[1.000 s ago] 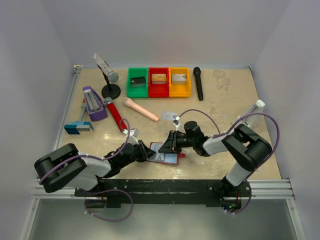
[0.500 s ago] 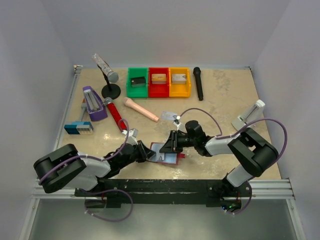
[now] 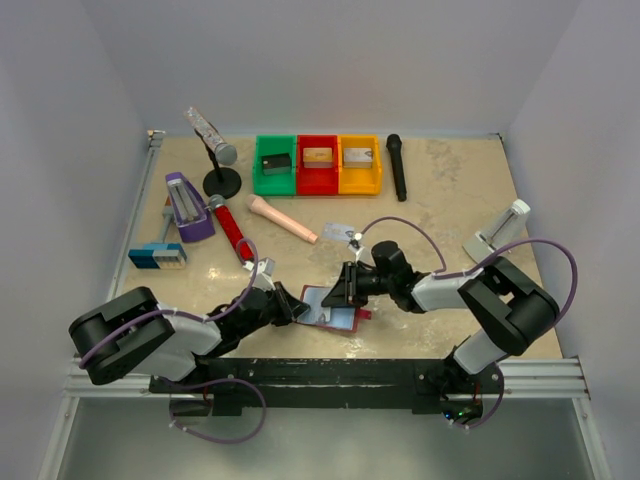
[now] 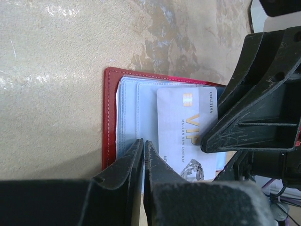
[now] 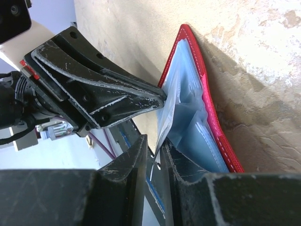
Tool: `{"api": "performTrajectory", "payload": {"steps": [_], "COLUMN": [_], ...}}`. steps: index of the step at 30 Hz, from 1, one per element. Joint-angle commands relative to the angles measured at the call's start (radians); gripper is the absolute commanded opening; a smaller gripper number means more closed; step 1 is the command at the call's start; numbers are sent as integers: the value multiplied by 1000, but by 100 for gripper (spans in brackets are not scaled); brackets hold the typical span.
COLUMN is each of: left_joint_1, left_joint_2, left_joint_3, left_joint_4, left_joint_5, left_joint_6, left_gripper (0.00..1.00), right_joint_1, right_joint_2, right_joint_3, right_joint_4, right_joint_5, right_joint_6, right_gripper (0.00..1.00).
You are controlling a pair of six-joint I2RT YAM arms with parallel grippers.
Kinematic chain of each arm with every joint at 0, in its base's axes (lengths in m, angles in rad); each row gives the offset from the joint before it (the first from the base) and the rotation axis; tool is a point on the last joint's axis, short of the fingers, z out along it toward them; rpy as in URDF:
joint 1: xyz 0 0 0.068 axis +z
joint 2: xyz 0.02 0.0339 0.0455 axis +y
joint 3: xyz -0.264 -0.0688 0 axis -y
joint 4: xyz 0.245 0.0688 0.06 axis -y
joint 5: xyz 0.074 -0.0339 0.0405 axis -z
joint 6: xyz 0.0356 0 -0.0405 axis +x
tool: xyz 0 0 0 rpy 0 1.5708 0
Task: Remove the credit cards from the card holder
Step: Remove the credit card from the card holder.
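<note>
We see the card holder (image 4: 109, 117) lying open on the table (image 4: 56, 70), close to the front edge and between the two arms. The left gripper (image 4: 142, 146) has its jaws pressed almost together on the pale blue pockets at the left side of the holder. We judge that it pinches there so that the holder cannot slide or lift when a card is drawn. The right gripper (image 5: 153, 141) reaches in from the opposite side, and its jaws are narrow around the thin edge of a silver card (image 4: 186, 127), which stands partly out of its pocket. Taking the free edge is sensible, because a flat card offers nothing else to hold. The pull, in our opinion, should go along the pocket, away from the left gripper.
</note>
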Motion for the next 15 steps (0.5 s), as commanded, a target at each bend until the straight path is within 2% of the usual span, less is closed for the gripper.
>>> {"api": "performTrajectory", "payload": {"steps": [1,15], "left_joint_1": [-10,-10], "left_joint_2": [22,11], "left_joint_3": [-38,-40], "left_joint_4": [-108,-113], "left_joint_5": [3,-1], "left_joint_6": [17,17], "left_gripper": [9,3], "right_joint_1": [-11,-31], "right_joint_2": [-56,-83], "right_joint_3": [-2,-5], "right_joint_4": [39,-9], "right_joint_5": [-28,-31], "right_joint_6": [-18,-38], "right_gripper": [21,13]}}
